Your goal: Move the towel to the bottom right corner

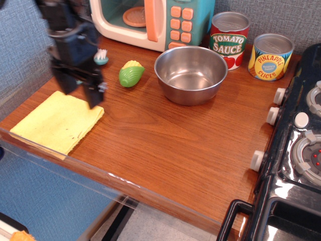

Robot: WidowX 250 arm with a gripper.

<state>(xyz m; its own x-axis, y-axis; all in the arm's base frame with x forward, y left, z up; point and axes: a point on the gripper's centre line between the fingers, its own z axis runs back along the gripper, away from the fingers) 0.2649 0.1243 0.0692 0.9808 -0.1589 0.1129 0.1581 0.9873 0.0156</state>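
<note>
The towel (pixel 56 123) is a flat pale yellow folded cloth with tiny dark specks, lying at the front left of the wooden countertop (pixel 170 135). My gripper (pixel 79 95) is blurred by motion and hangs open just above the towel's far edge, fingers pointing down. The bottom right corner (pixel 235 193) of the countertop lies beside the black toy stove (pixel 296 150) with white knobs.
A steel bowl (pixel 190 74) stands at the middle back. A toy corn cob (pixel 131 73) lies left of it. A toy microwave (pixel 155 20), a tomato sauce can (pixel 228 37) and a pineapple slices can (pixel 271 56) line the back. A small teal brush (pixel 100 56) sits by the gripper.
</note>
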